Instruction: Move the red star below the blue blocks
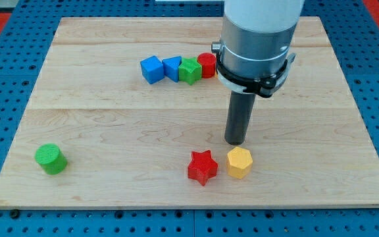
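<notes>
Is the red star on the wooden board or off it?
On: the red star block lies flat on the wooden board, near its bottom edge.

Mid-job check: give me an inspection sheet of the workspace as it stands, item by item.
Surface: wooden board, flat, lying on a blue pegboard.
Job's things: red star near the view's bottom, touching or almost touching the yellow hexagonal block on its right; blue cube and a second blue block head a row near the view's top.
Clutter: green star-like block, red cylinder and a yellow block mostly hidden behind my arm finish that row; green cylinder alone at the view's lower left.
Grippers: none; my tip rests just above the yellow hexagonal block, up and right of the red star, touching neither.
Cables: nothing seen.
Surroundings: red patches at the upper corners.
</notes>
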You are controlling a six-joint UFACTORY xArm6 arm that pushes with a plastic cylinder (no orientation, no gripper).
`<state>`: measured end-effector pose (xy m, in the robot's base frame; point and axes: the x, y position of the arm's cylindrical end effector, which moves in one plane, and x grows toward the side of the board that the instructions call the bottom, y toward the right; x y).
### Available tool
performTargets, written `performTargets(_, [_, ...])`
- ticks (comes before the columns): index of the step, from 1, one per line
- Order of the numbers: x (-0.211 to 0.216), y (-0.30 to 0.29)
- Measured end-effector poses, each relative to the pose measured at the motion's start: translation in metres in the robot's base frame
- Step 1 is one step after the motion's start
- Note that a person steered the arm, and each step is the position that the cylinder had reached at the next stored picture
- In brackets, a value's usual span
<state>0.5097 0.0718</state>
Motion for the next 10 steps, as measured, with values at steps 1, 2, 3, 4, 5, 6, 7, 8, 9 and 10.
performTargets(1, [0.014,0.061])
performTargets(2, [0.060,0.088])
performTargets(3, [0.098,0.045])
performTargets(4, [0.093,-0.026])
performTargets(5, [0.041,-0.061])
performTargets(6, [-0.006,-0.068])
performTargets(7, [0.005,-0.068])
performTargets(8, [0.041,-0.082])
performTargets(9, [0.042,-0.125])
performTargets(10, [-0.001,-0.130])
